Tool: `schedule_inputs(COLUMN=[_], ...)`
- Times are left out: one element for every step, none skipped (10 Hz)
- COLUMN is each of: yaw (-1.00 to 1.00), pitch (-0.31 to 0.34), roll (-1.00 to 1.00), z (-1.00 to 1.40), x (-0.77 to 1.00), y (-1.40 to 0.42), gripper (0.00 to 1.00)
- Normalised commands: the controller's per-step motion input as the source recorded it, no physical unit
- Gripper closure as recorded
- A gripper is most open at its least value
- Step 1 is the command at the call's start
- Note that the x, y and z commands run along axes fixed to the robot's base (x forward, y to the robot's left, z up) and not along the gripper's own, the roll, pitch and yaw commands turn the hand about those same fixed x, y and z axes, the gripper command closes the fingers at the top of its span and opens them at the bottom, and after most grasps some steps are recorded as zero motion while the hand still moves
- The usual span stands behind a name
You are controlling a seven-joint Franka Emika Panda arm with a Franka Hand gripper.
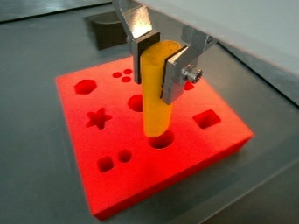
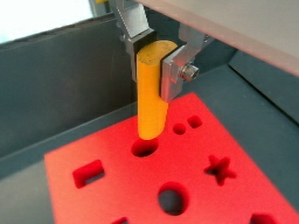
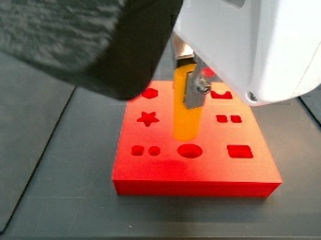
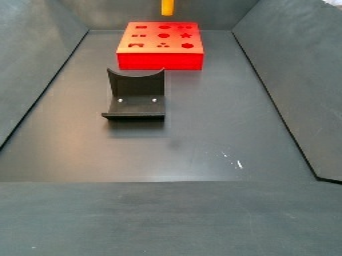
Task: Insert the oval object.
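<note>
Orange and upright, the peg point(image 1: 156, 92) sits clamped between the two silver fingers point(image 1: 142, 35) of the gripper point(image 1: 160, 54), which hangs directly above the red block point(image 1: 87, 175). The jaws are closed on the peg's upper part, one plate pressed to each of its sides, so most of its length hangs free below them. In both wrist views the rounded top of the peg point(image 2: 152, 87) shows just above the dark pads, between the fingers point(image 2: 181, 66) of the gripper point(image 2: 156, 59). Its lower tip is close to the block point(image 2: 233, 140), at a round hole point(image 2: 143, 149); whether it touches the block or has entered the hole cannot be told. In a side view the peg point(image 3: 187, 112) stands vertical under the gripper point(image 3: 189, 82), its tip just above an oval hole point(image 3: 190, 150) near the middle of the block point(image 3: 189, 183); a star hole point(image 3: 146, 118) lies at about 10 o'clock from that oval hole and a square hole point(image 3: 241, 150) at 3 o'clock. In a side view from far off, the block point(image 4: 160, 60) lies at the far end of the dark floor point(image 4: 174, 150), only the peg's tip point(image 4: 167, 6) shows at the top edge, and the fixture point(image 4: 135, 96) stands on the floor near the block, at about 7 o'clock from it.
</note>
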Motion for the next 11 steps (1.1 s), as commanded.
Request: schedule_inputs(yaw=[-0.68,-0.78,-0.81,-0.83,-0.79,-0.83,-0.87,-0.59,-0.26,-0.19,-0.09], pitch=[0.000,0.000,0.000,0.009,0.053,0.054,0.074,0.100,0.074,0.066,0.057], roll=[0.00,0.00,-0.01,0.00,0.01,0.05,0.01,0.00,0.03,0.05,0.06], z=[-0.05,-0.03,0.00,-0.09,-0.11,-0.21,-0.19,-0.19,-0.14,-0.12,-0.15], x=[0.42,0.31,0.26,0.21,0.17,0.09,0.02,0.00,0.00,0.00,0.00], y=[-0.01,0.00,-0.04,0.00,0.00,0.00,0.00,-0.04,-0.09,-0.09,-0.05], gripper=[1.00,1.00,1.00,1.00,1.00,1.00,1.00,1.00,1.00,1.00,1.00])
